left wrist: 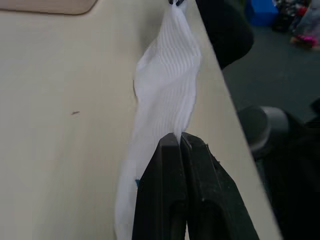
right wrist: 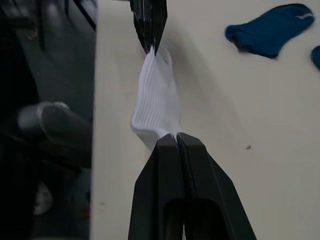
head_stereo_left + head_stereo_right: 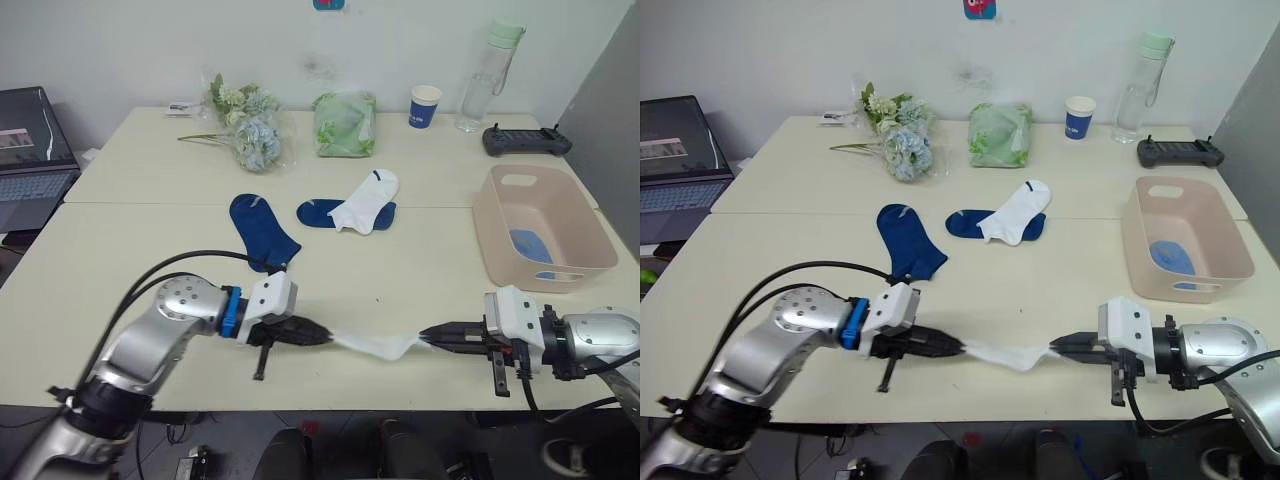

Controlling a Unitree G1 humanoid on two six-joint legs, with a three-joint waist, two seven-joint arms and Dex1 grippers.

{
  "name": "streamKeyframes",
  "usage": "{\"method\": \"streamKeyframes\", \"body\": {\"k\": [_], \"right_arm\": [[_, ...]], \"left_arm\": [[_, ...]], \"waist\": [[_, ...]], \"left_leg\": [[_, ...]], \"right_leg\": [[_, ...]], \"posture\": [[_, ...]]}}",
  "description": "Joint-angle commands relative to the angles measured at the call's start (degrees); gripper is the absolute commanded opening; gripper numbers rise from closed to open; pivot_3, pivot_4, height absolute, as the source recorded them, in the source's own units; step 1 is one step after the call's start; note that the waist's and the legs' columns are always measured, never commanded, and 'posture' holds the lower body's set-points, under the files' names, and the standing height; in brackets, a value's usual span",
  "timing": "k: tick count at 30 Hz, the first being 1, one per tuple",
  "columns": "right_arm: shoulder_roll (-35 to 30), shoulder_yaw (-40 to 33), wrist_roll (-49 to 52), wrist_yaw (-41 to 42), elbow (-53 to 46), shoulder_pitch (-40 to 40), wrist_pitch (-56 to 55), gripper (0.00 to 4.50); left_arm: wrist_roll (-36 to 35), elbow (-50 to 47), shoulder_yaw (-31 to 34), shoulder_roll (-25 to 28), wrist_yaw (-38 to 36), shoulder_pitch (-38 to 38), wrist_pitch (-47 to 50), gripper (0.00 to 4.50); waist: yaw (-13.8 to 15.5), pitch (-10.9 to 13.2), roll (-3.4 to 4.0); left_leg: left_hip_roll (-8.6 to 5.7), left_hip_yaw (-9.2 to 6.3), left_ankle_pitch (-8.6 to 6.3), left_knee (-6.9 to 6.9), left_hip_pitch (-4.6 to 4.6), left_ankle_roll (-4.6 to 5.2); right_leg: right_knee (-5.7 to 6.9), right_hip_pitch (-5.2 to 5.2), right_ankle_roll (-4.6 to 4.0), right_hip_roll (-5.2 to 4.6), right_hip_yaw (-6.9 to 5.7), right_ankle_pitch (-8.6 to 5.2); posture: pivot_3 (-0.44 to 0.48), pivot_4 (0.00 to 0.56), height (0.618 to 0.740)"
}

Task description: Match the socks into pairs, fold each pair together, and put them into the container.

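A white sock (image 3: pixel 375 346) is stretched between my two grippers just above the table's front edge. My left gripper (image 3: pixel 328 339) is shut on its left end and my right gripper (image 3: pixel 424 338) is shut on its right end. Farther back lie a dark navy sock (image 3: pixel 264 229), another navy sock (image 3: pixel 325 212) and a white sock (image 3: pixel 366 201) resting partly over it. The pale pink container (image 3: pixel 538 227) stands at the right with a light blue sock (image 3: pixel 528 244) inside.
At the back of the table are a flower bunch (image 3: pixel 250 125), a green cloth bundle (image 3: pixel 344 124), a blue paper cup (image 3: pixel 424 106), a clear bottle (image 3: pixel 484 78) and a black controller (image 3: pixel 525 141). A laptop (image 3: pixel 32 155) sits at the far left.
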Motion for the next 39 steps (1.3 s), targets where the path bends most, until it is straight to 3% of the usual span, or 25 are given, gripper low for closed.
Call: {"method": "streamKeyframes", "body": {"k": [1, 5, 8, 14, 21, 28, 37, 39], "right_arm": [[-0.04, -0.67, 4.38, -1.97, -0.94, -1.17, 5.74, 0.0], [1.77, 4.79, -3.28, -0.79, 7.91, -5.06, 2.49, 0.0], [3.6, 8.77, -10.19, 0.6, 17.01, -10.92, -2.73, 0.0], [7.11, 12.08, -17.7, 2.54, 28.1, -18.14, -9.69, 0.0], [10.17, 13.4, -22.66, 2.41, 33.4, -20.14, -13.93, 0.0], [11.65, 10.0, -24.48, -0.91, 34.4, -19.86, -16.77, 0.0], [12.85, 2.79, -21.8, -7.39, 26.74, -16.56, -14.73, 3.0], [13.53, 2.43, -20.59, -8.64, 22.91, -15.07, -12.33, 3.0]], "left_arm": [[-2.67, -1.36, -0.48, 0.27, -0.84, -0.73, 5.21, 0.03], [1.24, 8.42, -4.99, -6.74, 1.82, -5.32, 6.33, 0.03], [7.17, 17.87, -7.77, -11.34, 3.37, -10.64, 1.95, 0.03], [12.01, 29.77, -7.43, -15.19, 3.46, -17.31, -3.45, 0.03], [17.18, 38.0, -7.21, -20.17, 6.05, -20.17, -11.24, 0.03], [19.24, 39.37, -5.86, -22.8, 8.29, -20.65, -14.72, 0.03], [18.98, 35.08, -0.92, -18.12, 9.41, -18.72, -16.37, 2.74], [17.3, 32.42, 0.81, -17.88, 9.26, -17.89, -16.0, 2.74]], "waist": [[0.05, 0.0, -0.01], [0.3, 0.01, -0.07], [0.52, 0.04, -0.13], [0.48, 0.05, -0.12], [0.68, 0.04, -0.11], [0.6, 0.04, -0.11], [0.57, 0.04, -0.1], [0.68, 0.04, -0.11]], "left_leg": [[-0.04, 0.01, 0.0, 0.01, 0.02, 0.0], [-0.15, 0.06, 0.0, 0.06, 0.04, 0.02], [-0.14, 0.13, -0.01, 0.06, 0.0, 0.03], [-0.03, 0.19, 0.0, 0.02, -0.04, 0.0], [-0.08, 0.19, 0.01, 0.05, -0.08, -0.01], [-0.08, 0.19, 0.01, 0.08, -0.08, -0.01], [-0.06, 0.18, 0.02, 0.06, -0.07, -0.02], [-0.05, 0.16, 0.01, 0.06, -0.09, -0.02]], "right_leg": [[-0.01, 0.04, 0.0, 0.0, -0.01, 0.0], [-0.02, 0.09, 0.0, 0.11, -0.1, 0.0], [0.0, 0.0, 0.01, 0.16, -0.1, 0.0], [0.01, -0.15, 0.0, 0.14, -0.06, 0.0], [-0.01, -0.14, 0.0, -0.02, -0.05, 0.0], [0.03, -0.15, 0.0, -0.06, -0.05, 0.0], [0.06, -0.16, 0.0, -0.06, -0.04, 0.0], [0.04, -0.16, 0.0, -0.06, -0.03, 0.0]], "posture": [[0.0, 0.15, 0.74], [0.0, 0.15, 0.74], [0.0, 0.15, 0.74], [0.0, 0.15, 0.74], [0.0, 0.15, 0.74], [0.0, 0.15, 0.74], [0.0, 0.15, 0.74], [0.0, 0.15, 0.74]]}}
